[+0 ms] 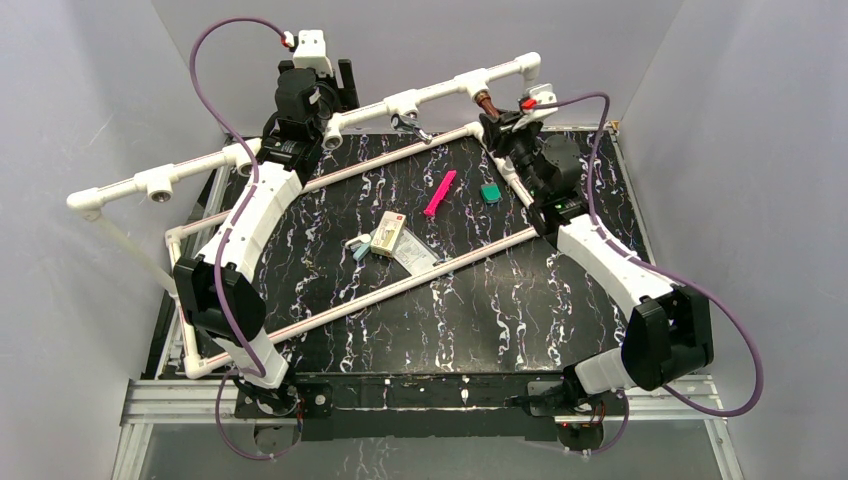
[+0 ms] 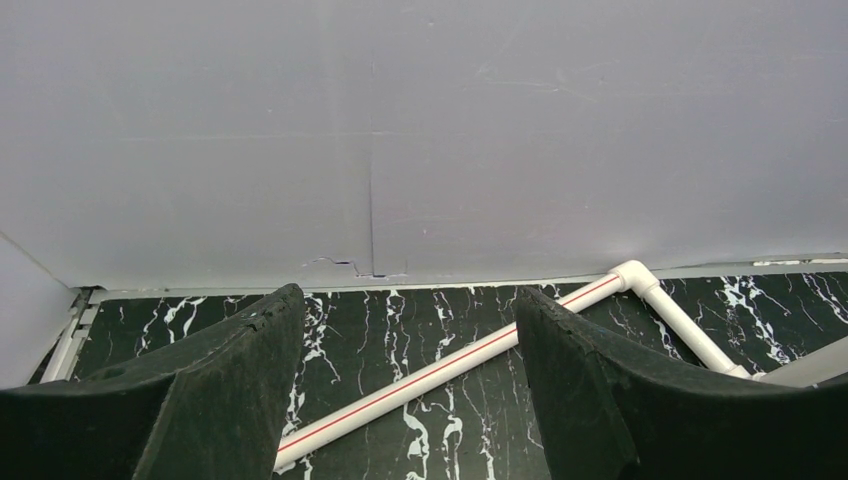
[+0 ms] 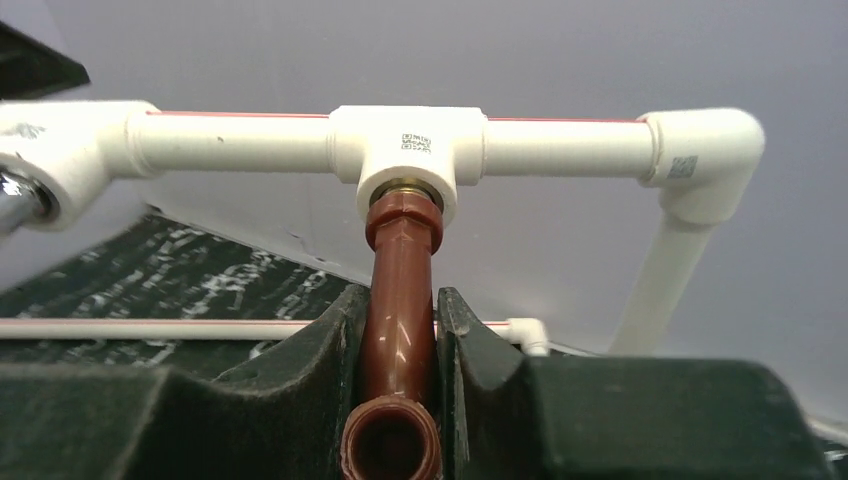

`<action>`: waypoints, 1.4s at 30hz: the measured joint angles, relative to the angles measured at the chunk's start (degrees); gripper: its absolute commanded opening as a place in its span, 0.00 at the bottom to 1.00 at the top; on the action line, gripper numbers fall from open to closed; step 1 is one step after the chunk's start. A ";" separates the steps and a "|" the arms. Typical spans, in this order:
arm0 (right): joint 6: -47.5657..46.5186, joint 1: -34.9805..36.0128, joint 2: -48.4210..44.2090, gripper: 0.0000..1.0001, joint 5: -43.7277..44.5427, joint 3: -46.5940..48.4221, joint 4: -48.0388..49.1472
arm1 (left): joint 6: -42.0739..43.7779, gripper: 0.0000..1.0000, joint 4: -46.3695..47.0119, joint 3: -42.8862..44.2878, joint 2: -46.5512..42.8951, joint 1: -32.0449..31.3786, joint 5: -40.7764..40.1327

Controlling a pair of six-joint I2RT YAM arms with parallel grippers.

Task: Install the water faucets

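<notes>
The right claw is clamping the brown faucet by its body, 1 finger pressing on either side. The faucet's open end is facing the wrist camera just below the fingertips. Straight ahead of the claw, the faucet's far end is sitting in the brass-ringed mouth of a white tee on the raised rail; how far it is seated cannot be told. To this claw's left along the same rail, the silver faucet is sitting at the next tee, apart from both claws. The left claw is standing wide and gripping nothing, its 2 fingers framing the grey back wall. Below and ahead of it, a low pipe is crossing the black marbled desk. Behind the right claw, toward the arm bases, a pink strip, a green piece and a small box are lying on the desk, well apart from either claw.
</notes>
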 measured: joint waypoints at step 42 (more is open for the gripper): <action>103.38 -0.72 0.31 0.36 8.00 -0.11 -8.09 | -0.26 0.75 1.05 -0.52 -0.15 0.31 0.00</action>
